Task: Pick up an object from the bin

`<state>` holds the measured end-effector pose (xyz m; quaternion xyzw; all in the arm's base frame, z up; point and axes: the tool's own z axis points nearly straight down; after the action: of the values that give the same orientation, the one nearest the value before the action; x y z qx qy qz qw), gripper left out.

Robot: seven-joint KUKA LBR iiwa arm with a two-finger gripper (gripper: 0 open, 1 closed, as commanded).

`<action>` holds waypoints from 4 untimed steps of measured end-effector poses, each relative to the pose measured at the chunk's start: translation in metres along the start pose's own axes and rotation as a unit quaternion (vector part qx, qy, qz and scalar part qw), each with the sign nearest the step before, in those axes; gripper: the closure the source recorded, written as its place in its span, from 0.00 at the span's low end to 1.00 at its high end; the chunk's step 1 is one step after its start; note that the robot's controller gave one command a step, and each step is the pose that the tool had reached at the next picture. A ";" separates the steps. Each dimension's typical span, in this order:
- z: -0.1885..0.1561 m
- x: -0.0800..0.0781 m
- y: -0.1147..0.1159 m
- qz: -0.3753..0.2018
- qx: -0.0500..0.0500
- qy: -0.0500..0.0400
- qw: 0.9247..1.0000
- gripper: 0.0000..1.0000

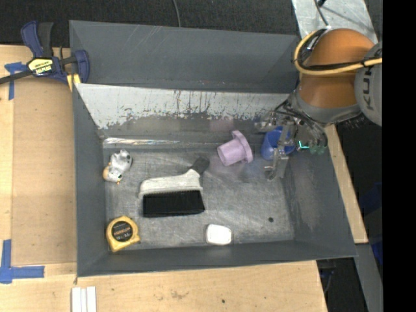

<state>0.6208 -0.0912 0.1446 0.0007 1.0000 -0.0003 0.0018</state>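
I see the gripper [278, 164] low over the far right corner of the bin [195, 64], close to the right wall. I cannot tell whether it is spread or closed. A blue piece [270, 145] sits against it; whether it is gripped I cannot tell. A purple spool [234, 150] lies tipped just beside it, toward the bin's middle. The brush [172, 197], tape measure [122, 233] and white block [219, 234] lie well apart from it, near the front edge.

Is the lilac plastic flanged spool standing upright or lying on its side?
Tipped: lilac plastic spool lies sideways, its round flange on edge.
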 end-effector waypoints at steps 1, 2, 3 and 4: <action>0.000 0.000 0.000 0.000 0.000 0.000 1.000 0.00; 0.038 0.001 -0.005 0.006 -0.001 0.002 1.000 0.00; 0.051 -0.004 -0.011 0.069 -0.002 -0.001 0.998 0.00; 0.068 -0.002 0.072 -0.066 0.000 -0.007 0.998 1.00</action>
<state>0.6227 -0.0194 0.0761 -0.0654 0.9978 -0.0005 0.0090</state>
